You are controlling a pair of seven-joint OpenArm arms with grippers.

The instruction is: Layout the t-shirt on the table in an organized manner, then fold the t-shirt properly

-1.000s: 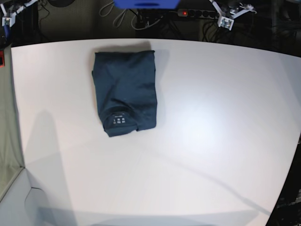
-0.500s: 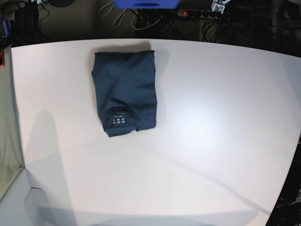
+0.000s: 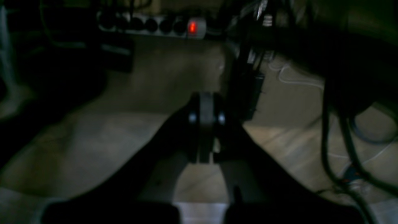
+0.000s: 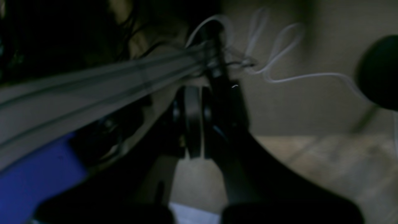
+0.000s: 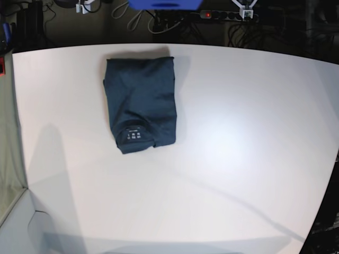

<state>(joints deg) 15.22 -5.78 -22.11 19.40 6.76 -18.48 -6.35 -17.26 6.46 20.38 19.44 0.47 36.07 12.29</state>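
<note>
My left hand (image 3: 203, 124) is pressed fully together with nothing between its tips; through its wrist camera I see it hanging over a dim floor, with a power strip (image 3: 155, 26) beyond it showing a lit red switch (image 3: 192, 27). My right hand (image 4: 192, 121) is likewise closed tight and empty, looking out at a dark area with a pale cable (image 4: 279, 77) looping over the floor and a blue surface (image 4: 34, 177) at the lower left. Both wrist views are blurred and dark, so I can make out little more there.

In the base view, only small pale bits of the arms peek in at the top edge, well away from the work. The t-shirt (image 5: 140, 103) lies on the counter (image 5: 238, 159), folded into a compact upright rectangle in the counter's far left part, near the far edge. It is dark navy, its sides roughly straight, with a few soft creases across the cloth. The collar end faces me, at the near edge of the fold, and the small white printed label (image 5: 135, 135) shows inside it. I see a short line of print above a few small white squares, but the writing is too small for me to read.
</note>
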